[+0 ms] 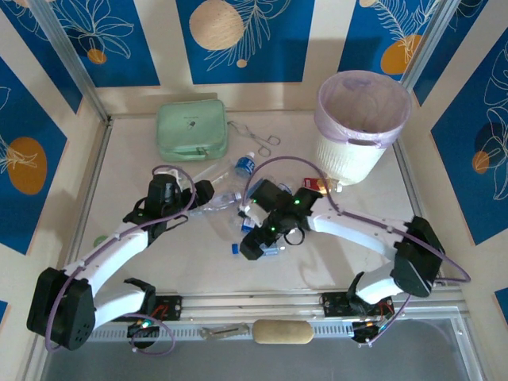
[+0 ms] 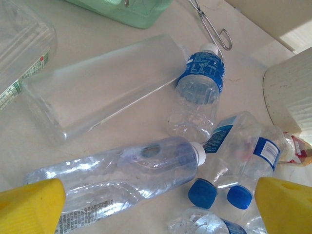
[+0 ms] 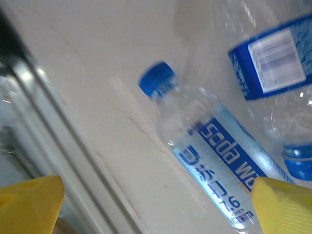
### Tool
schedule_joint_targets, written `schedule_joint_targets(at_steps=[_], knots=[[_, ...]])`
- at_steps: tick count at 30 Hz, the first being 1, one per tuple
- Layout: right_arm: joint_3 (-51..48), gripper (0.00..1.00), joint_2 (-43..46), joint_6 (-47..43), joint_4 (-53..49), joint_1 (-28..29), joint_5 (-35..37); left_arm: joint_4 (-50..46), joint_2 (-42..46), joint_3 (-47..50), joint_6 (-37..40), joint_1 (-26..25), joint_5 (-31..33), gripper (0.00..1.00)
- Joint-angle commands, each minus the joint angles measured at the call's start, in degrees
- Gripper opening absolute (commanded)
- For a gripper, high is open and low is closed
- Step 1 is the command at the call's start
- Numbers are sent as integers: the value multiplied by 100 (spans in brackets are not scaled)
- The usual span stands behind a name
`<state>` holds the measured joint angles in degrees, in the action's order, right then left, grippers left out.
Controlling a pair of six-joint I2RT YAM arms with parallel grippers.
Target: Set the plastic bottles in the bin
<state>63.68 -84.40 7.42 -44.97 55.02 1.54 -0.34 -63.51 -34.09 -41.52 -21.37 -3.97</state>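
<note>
On the pale cream table (image 1: 206, 270), left gripper (image 2: 156, 209) and right gripper (image 3: 156, 204) gape empty. The right should close across the clear blue-labelled soda bottle (image 3: 214, 156) mid-body before lifting to the white slatted bin (image 1: 349, 163).

Left gripper (image 2: 156, 204) agape; right gripper (image 3: 156, 204) agape

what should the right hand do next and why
Probably lower the right hand and close on the soda water bottle: its fingers stand open, the bottle lies on the table between them, and nothing is held yet. The bin comes afterwards.
</note>
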Motion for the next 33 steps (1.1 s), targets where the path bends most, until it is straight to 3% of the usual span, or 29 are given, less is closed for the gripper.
schedule_joint_targets(at_steps=[1,5,14,25,33], knots=[[337,99,-492,-485,-589,228,909,1,41,-10,72,84,-23,99],[408,99,-856,-811,-469,358,1387,-158,259,50,135,119,88,99],[209,99,-1170,-1157,-134,571,1685,-106,379,157,88,176,77,99],[145,100,-1501,-1356,179,586,1586,-10,325,182,19,190,-26,99],[176,88,-1703,-1419,191,631,1451,-53,370,151,30,216,-17,99]])
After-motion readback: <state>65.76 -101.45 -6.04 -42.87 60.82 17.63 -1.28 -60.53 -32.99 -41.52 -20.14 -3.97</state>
